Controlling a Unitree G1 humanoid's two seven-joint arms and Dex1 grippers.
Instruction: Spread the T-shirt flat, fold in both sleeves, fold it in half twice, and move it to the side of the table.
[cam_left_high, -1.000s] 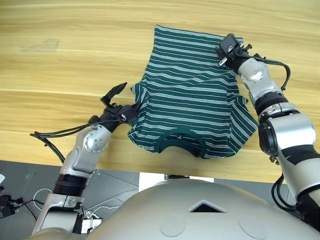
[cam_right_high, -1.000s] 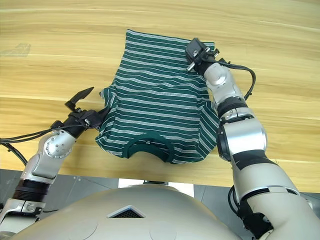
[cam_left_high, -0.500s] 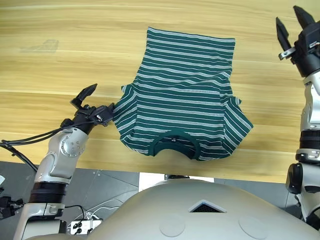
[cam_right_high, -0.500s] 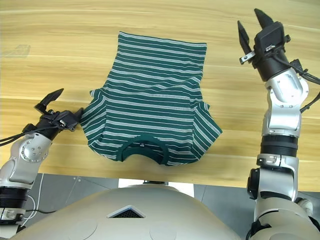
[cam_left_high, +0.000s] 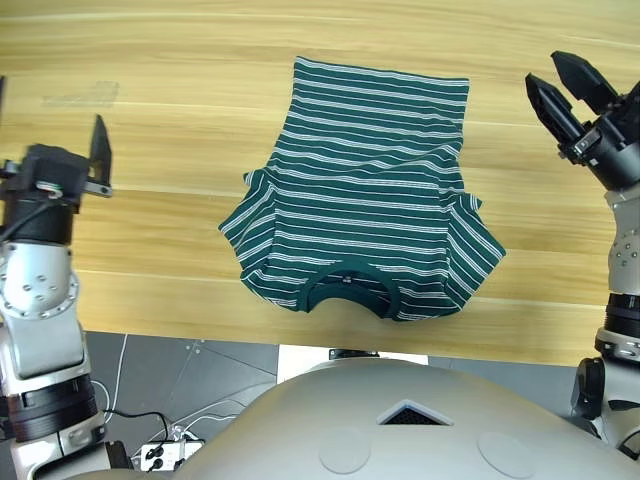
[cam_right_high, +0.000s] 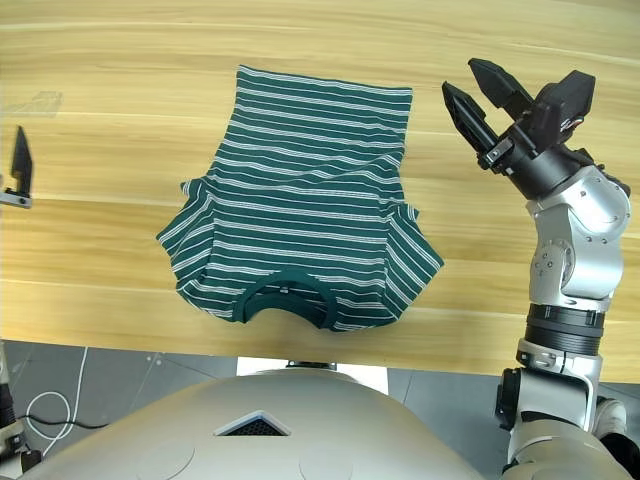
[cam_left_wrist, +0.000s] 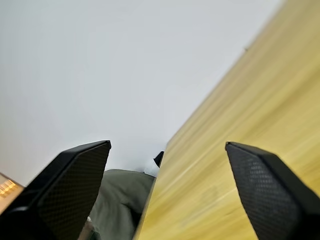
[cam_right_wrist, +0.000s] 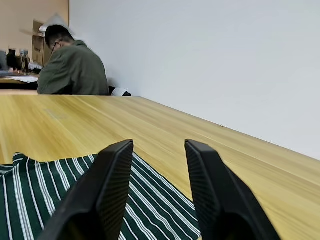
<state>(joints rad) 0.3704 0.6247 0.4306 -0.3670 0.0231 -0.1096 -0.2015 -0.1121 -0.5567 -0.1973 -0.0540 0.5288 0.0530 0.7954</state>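
Roughly: T-shirt (cam_left_high: 365, 190) spread on table (cam_left_high: 150, 60), sleeves rumpled; I judge all folds pending. Left gripper (cam_right_high: 458, 76) spread wide, right gripper part open, both empty.

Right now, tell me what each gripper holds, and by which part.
Nothing is held. The left gripper and right gripper are both open, apart from the dark green, white-striped T-shirt lying on the light wooden table.

A light wooden table (cam_left_high: 150, 110) carries the striped green T-shirt (cam_left_high: 365, 190), lying flat.
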